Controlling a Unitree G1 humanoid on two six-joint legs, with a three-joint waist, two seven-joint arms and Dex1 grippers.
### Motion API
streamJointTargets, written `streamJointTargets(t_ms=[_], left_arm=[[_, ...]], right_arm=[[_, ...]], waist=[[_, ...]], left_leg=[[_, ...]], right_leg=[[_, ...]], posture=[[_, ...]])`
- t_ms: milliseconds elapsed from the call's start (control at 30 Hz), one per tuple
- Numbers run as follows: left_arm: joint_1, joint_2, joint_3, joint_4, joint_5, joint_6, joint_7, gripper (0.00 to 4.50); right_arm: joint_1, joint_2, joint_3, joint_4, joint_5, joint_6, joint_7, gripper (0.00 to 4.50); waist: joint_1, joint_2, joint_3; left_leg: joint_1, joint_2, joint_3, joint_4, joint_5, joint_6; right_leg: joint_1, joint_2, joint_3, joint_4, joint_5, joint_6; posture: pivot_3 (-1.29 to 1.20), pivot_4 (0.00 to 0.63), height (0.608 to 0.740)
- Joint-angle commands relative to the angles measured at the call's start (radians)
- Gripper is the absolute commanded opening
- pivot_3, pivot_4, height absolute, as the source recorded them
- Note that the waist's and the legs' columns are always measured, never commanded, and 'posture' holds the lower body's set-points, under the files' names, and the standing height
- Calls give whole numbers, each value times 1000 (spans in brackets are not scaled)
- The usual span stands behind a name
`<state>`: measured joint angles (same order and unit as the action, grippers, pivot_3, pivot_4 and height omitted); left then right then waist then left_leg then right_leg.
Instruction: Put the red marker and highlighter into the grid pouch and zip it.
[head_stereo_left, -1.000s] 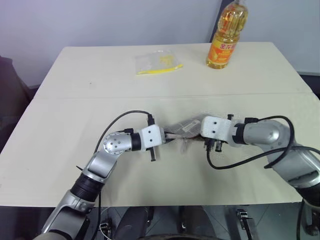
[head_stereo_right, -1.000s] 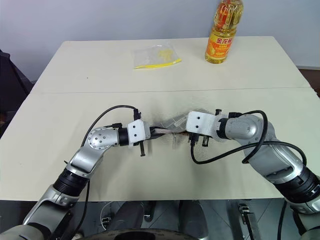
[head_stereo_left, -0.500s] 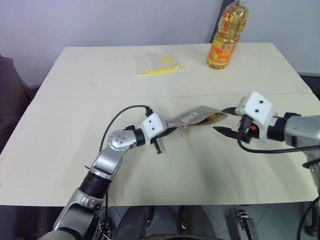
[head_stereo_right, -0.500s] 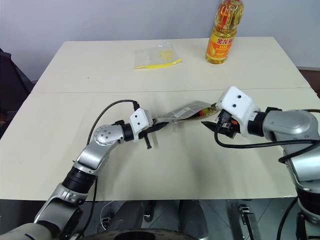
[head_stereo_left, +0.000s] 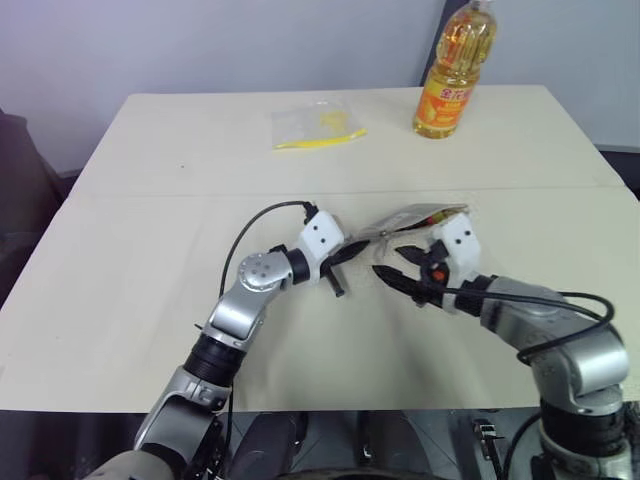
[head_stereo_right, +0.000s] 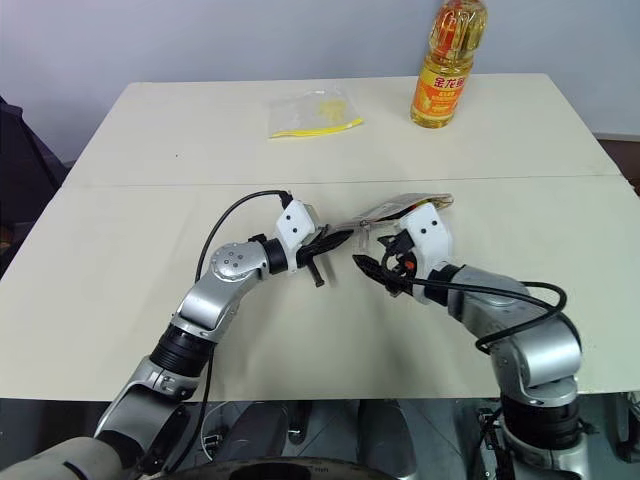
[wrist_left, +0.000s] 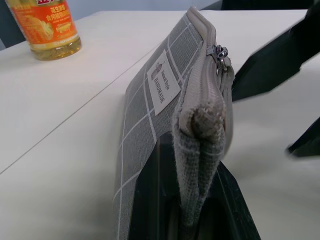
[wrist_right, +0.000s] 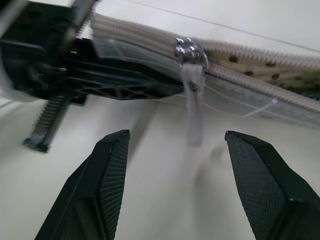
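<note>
1. The flat grey fabric pouch with white grid lines (wrist_left: 150, 130) carries a small white rectangular label (wrist_left: 163, 82) sewn on its side; the larger line of print on it reads "HANDMADE" in dark capitals. A smaller line of lettering sits above that word, along with a little drawn mark, but both are too fine to make out.

2. The clear plastic bottle of yellow oil (head_stereo_left: 455, 70) at the far edge of the table has an orange label (wrist_left: 44, 20) with red and white characters across it; they are cut off or too small to read with any certainty.
</note>
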<state>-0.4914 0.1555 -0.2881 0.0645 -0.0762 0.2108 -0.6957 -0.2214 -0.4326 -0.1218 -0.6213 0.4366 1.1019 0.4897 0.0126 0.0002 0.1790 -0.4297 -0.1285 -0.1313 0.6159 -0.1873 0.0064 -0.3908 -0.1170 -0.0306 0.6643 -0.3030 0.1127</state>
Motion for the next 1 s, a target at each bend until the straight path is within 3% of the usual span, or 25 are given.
streamJointTargets(t_ms=[33,167,200,267,400,433,733,867,1000], left_arm=[[-12,-4,9,-44,-16,-1,2,0],[-9,-6,6,-50,-15,1,4,0],[-6,-5,3,-54,-14,1,4,0],[-3,-2,0,-60,-10,0,4,0],[3,9,5,-66,-7,-2,4,0],[1,17,8,-60,-4,-9,3,0],[11,94,26,-40,-9,-41,-35,0],[50,163,38,-35,-10,-85,-77,0],[72,193,54,-49,-35,-97,-96,0]], right_arm=[[-18,41,14,19,1,-37,-48,3133],[-35,61,24,67,-10,-73,-79,3133],[-34,62,17,71,-4,-77,-80,2900],[-31,57,6,65,15,-81,-73,2306],[-27,20,-2,38,39,-79,-51,226],[-23,-8,-7,32,41,-77,-38,47],[-12,-221,-104,76,26,-104,12,47],[22,-378,-180,151,-22,-133,55,47],[41,-436,-182,232,-66,-180,49,47]], waist=[[0,0,0],[-1,0,0],[0,0,0],[0,0,0],[-1,0,0],[0,0,0],[-2,0,0],[0,0,0],[0,0,0]], left_leg=[[0,0,0,0,0,0],[0,0,0,0,0,0],[0,0,0,0,0,0],[0,0,0,0,0,0],[0,0,0,-1,0,0],[0,0,0,-1,0,0],[0,0,0,-1,0,0],[0,0,0,-1,0,0],[0,0,0,-1,0,0]], right_leg=[[0,0,0,0,0,0],[0,0,0,0,0,0],[0,0,0,0,0,0],[0,0,0,0,0,0],[-1,0,0,0,0,0],[-1,0,0,0,0,0],[-1,1,0,0,0,0],[0,0,0,0,0,0],[0,0,0,0,0,0]], posture=[[0,150,740],[0,150,740],[0,150,740],[0,150,740],[0,150,740],[0,150,740],[0,150,740],[0,150,740],[0,150,740]])
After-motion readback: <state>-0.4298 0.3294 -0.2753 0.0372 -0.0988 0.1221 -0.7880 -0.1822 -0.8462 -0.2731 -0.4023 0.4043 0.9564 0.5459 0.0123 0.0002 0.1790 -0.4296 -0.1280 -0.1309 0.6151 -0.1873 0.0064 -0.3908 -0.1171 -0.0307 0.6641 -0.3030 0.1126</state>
